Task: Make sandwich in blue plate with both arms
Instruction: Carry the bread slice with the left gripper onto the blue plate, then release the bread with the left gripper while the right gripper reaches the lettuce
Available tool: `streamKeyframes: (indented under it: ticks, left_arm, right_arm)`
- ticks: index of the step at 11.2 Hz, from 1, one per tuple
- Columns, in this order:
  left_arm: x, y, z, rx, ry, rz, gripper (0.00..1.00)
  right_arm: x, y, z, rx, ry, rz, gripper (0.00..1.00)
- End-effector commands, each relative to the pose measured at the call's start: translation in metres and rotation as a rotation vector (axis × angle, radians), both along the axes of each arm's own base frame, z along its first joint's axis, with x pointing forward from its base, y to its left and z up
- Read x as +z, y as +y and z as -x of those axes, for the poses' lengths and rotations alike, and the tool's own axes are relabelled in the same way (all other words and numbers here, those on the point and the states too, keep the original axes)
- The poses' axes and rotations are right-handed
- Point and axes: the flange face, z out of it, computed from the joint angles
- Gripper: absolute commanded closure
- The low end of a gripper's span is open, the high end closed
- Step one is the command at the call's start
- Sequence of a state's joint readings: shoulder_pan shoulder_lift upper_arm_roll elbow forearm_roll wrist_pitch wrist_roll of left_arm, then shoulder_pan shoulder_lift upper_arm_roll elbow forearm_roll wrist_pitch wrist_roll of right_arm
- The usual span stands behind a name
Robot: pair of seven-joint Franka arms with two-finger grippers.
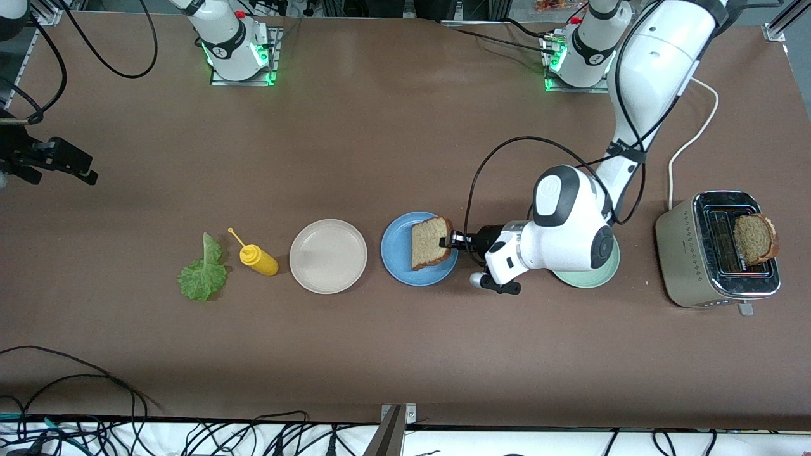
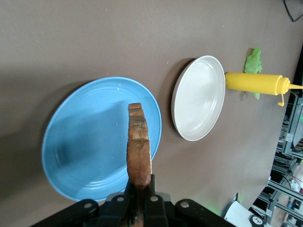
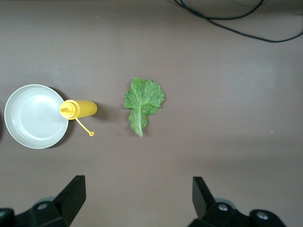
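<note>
Left gripper (image 1: pixel 451 240) jaws clamped, arm reaching low; right gripper (image 3: pixel 137 198) jaws spread wide.

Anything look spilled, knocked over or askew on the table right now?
Only minor things: the yellow mustard bottle stands upright between the lettuce leaf and the beige plate, cap off on its tether. Nothing looks spilled. The bread slice stands on edge over the blue plate only because the left gripper holds it.

Blue plate (image 1: pixel 398 253), brown bread slice (image 1: pixel 429 242)
</note>
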State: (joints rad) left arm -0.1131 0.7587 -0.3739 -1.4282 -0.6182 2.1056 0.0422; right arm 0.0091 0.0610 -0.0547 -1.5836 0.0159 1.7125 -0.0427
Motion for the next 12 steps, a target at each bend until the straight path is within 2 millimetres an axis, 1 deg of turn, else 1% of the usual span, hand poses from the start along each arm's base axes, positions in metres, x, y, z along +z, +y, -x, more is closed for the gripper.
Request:
streamKeyframes:
  ticks: [1,3,4,5,7,8,9,12]
  left_arm:
    - [-0.026,-0.008,-0.002,-0.040,-0.037,0.161,1.00]
    - [-0.034,-0.008,-0.002,-0.041,-0.051,0.188,1.00]
    - [-0.049,-0.005,-0.004,-0.052,-0.086,0.194,1.00]
    - [-0.059,-0.003,-0.004,-0.061,-0.110,0.195,1.00]
    - [-0.067,-0.003,0.000,-0.075,-0.107,0.194,0.98]
    - [-0.068,-0.004,0.001,-0.050,-0.085,0.204,0.56]
    - [-0.068,-0.004,0.001,-0.056,-0.092,0.210,0.01]
    - [-0.068,0.008,-0.002,-0.067,-0.105,0.187,0.00]
  right_arm:
    - [0.000,-0.002,-0.004,-0.009,0.002,-0.027,0.00]
    - [0.001,-0.018,-0.002,-0.035,0.005,-0.027,0.00]
    - [-0.001,-0.011,-0.002,-0.022,0.011,-0.024,0.00]
    - [-0.005,-0.008,-0.004,-0.017,0.019,-0.022,0.00]
    - [-0.013,-0.001,-0.007,-0.006,0.035,-0.020,0.00]
    - [-0.016,-0.002,-0.007,-0.001,0.041,-0.018,0.00]
    - [-0.024,0.001,-0.010,0.008,0.056,-0.014,0.00]
    - [-0.047,0.034,-0.014,0.081,0.113,0.068,0.00]
